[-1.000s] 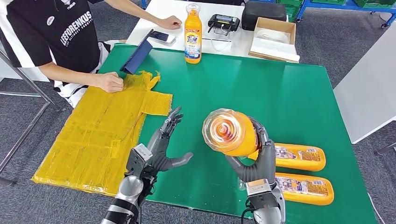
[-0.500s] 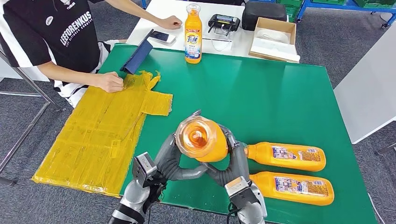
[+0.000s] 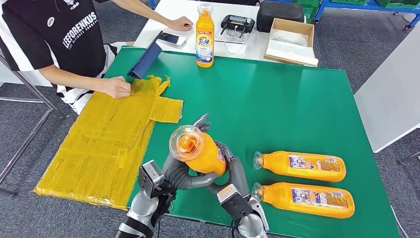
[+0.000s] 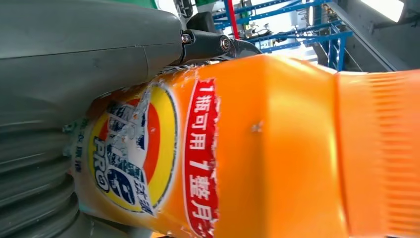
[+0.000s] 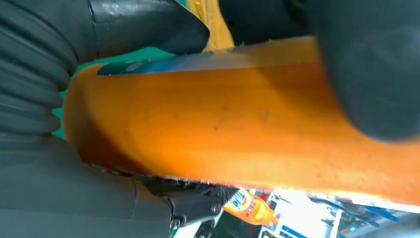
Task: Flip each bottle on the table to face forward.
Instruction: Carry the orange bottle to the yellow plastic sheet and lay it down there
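Observation:
My right hand holds one orange detergent bottle (image 3: 198,151) above the near edge of the green table (image 3: 277,99), its clear cap end tipped up toward my head camera. My left hand (image 3: 179,171) is open at its left side and my right hand (image 3: 233,171) wraps its right side. The left wrist view shows the printed label of the bottle (image 4: 208,158) against the thumb. In the right wrist view, the plain orange side of the bottle (image 5: 247,129) lies between dark fingers. Two more orange bottles (image 3: 302,166) (image 3: 307,199) lie flat at the near right, caps pointing left. A fourth bottle (image 3: 204,35) stands upright at the far edge.
A yellow sheet (image 3: 109,139) covers the table's left side, and a seated person rests a hand (image 3: 115,87) on it. A dark blue folder (image 3: 146,60) sits at the far left corner. The white table behind carries a phone (image 3: 171,39), a black device (image 3: 236,24) and a cardboard box (image 3: 291,40).
The held bottle has moved left and lower, still in my right hand, to my open left hand. My left hand came in and is open beside it. The two lying bottles are now uncovered.

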`<state>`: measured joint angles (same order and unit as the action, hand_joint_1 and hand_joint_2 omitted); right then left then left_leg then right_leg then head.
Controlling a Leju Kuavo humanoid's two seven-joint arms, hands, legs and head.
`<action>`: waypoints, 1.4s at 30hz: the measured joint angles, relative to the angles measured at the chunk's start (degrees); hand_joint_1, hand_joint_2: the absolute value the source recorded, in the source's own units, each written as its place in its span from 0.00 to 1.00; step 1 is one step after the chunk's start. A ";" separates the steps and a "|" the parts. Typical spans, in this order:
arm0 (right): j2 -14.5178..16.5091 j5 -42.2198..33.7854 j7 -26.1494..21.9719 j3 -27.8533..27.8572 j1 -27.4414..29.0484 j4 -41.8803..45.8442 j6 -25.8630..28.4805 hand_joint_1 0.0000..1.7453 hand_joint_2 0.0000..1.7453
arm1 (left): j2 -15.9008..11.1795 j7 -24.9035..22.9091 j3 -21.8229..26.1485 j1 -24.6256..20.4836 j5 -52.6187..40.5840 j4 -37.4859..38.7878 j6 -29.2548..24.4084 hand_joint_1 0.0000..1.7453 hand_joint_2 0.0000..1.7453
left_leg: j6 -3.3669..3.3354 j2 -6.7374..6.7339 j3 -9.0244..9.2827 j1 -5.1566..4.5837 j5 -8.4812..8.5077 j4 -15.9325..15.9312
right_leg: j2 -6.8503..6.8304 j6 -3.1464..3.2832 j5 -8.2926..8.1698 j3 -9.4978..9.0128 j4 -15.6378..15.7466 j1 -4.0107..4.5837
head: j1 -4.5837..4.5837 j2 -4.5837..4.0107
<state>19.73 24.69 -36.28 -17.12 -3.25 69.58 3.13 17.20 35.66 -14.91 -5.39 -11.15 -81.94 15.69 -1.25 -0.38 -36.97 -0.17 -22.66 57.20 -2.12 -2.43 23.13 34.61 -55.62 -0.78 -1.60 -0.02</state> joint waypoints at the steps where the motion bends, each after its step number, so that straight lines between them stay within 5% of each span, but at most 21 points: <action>1: -0.01 -0.08 0.03 -0.17 -0.18 -0.60 0.03 1.00 1.00 | 0.00 -0.01 0.02 0.01 0.00 -0.04 -0.11 0.00 1.00 | 0.00 0.00 0.00 0.00 0.00 0.00 | 0.00 0.00 0.00 0.00 0.00 0.00 | 0.00 0.00; 6: -0.06 -0.43 0.09 -0.95 -1.12 -3.60 0.92 1.00 1.00 | 0.00 -0.01 0.21 0.07 0.00 -0.09 -0.68 0.00 1.00 | 0.00 0.00 0.00 0.00 0.00 0.00 | 0.00 0.00 0.00 0.01 0.00 0.00 | 0.00 0.00; 10: -0.06 -0.54 0.09 -1.13 -1.51 -5.17 1.08 1.00 1.00 | 0.00 -0.01 0.32 0.12 0.00 -0.09 -0.84 0.99 1.00 | 0.00 0.00 0.00 0.00 0.00 0.00 | 0.00 0.00 0.00 0.01 0.00 0.00 | 0.00 0.00; 39: -0.06 -0.01 -0.09 -1.50 -1.90 -6.67 1.83 1.00 1.00 | 0.00 0.12 0.13 0.02 -0.62 0.39 -1.16 1.00 1.00 | 0.00 0.00 0.00 0.00 0.00 0.00 | 0.00 0.00 0.00 0.03 0.00 0.00 | 0.00 0.00; 40: -0.06 -0.01 -0.09 -1.50 -1.90 -6.67 1.84 0.83 1.00 | 0.00 0.13 0.13 0.01 -0.62 0.39 -1.16 1.00 1.00 | 0.00 -0.01 0.00 0.00 0.00 0.00 | 0.00 0.00 0.00 0.03 0.00 0.00 | 0.00 0.00; 42: -0.06 0.12 -0.15 -1.49 -1.89 -6.63 1.96 0.33 1.00 | 0.00 0.14 0.13 0.01 -0.65 0.39 -1.25 1.00 1.00 | 0.00 -0.01 0.00 0.00 0.00 0.00 | 0.00 0.00 0.00 0.04 0.00 0.00 | 0.00 0.00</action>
<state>19.67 24.80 -36.43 -18.61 -5.14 62.95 5.09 17.20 35.80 -14.78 -5.39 -11.80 -81.55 14.44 -1.25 -0.39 -36.97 -0.17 -22.66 57.20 -2.11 -2.43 23.13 34.65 -55.62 -0.78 -1.60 -0.02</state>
